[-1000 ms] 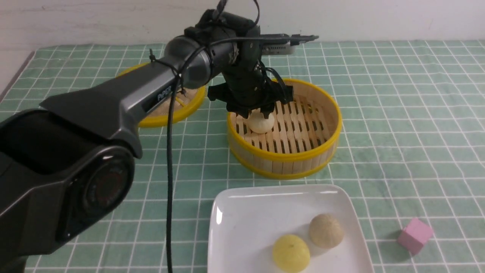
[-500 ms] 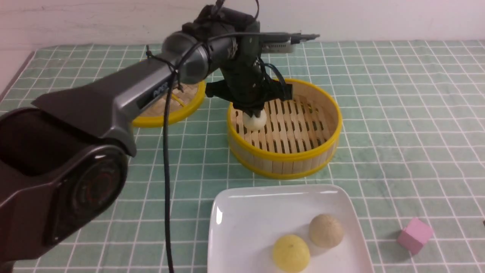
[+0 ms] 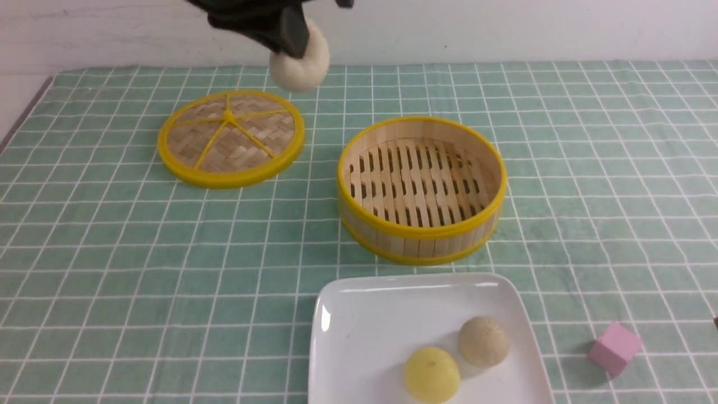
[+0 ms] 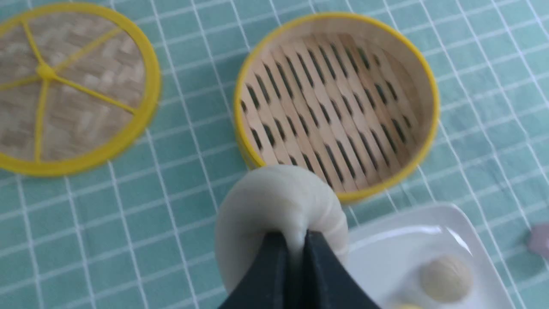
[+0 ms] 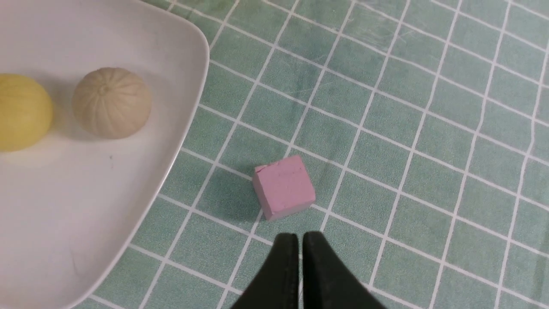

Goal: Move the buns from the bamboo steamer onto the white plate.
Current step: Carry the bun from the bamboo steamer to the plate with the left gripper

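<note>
Left claw [image 4: 295, 246] is pinched tight on the one cream bun [image 3: 300, 70], holding it high above the tabletop [image 3: 112, 252] and clear of the single bamboo steamer [image 3: 420, 235]. One lid [image 3: 231, 137] lies beside that. Two more buns sit close together on the white plate [image 3: 364, 336]: one yellow bun [image 3: 432, 374] and one tan bun [image 3: 483, 341]. Right claw [image 5: 299, 249] is closed on nothing, just by the lone pink cube [image 3: 614, 348].

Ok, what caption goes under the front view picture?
Left gripper holds the cream-white bun high; the bamboo steamer is empty, yellow bun and tan bun sit on the white plate.
</note>
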`<state>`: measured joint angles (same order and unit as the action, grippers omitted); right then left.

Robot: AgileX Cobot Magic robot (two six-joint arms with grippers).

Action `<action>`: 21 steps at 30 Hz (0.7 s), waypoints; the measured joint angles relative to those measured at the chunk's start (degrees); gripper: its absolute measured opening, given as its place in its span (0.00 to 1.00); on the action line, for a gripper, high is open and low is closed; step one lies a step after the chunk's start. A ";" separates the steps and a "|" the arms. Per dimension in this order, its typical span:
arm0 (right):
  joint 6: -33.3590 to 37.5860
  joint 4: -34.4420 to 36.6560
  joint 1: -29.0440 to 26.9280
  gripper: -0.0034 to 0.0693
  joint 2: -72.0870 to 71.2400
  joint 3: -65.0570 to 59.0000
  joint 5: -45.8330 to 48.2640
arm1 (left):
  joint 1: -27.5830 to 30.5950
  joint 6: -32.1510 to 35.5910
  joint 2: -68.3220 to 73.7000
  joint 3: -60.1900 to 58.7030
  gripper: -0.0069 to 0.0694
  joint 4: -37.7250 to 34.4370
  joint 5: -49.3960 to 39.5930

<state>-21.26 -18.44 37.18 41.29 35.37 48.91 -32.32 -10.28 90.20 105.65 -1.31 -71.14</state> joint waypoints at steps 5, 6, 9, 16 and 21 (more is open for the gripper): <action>0.00 -0.07 0.00 0.11 0.00 0.00 0.00 | 0.00 3.15 -4.31 -25.35 0.13 -12.79 8.14; 0.00 -0.07 0.00 0.11 0.00 0.00 0.00 | 0.00 4.33 -4.25 -28.71 0.13 -14.16 10.77; 0.00 -0.07 0.00 0.11 0.00 0.00 0.00 | 0.00 8.20 -3.23 -38.04 0.13 -18.24 18.17; 0.00 -0.07 0.00 0.12 0.00 0.00 0.00 | 0.00 16.71 2.85 -43.74 0.15 -30.18 23.98; 0.00 -0.07 0.00 0.13 0.00 0.00 -0.15 | 0.00 17.28 6.22 -43.78 0.24 -32.46 27.49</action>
<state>-21.26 -18.51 37.18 41.29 35.37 48.76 -32.32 6.99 96.42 61.87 -33.77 -43.65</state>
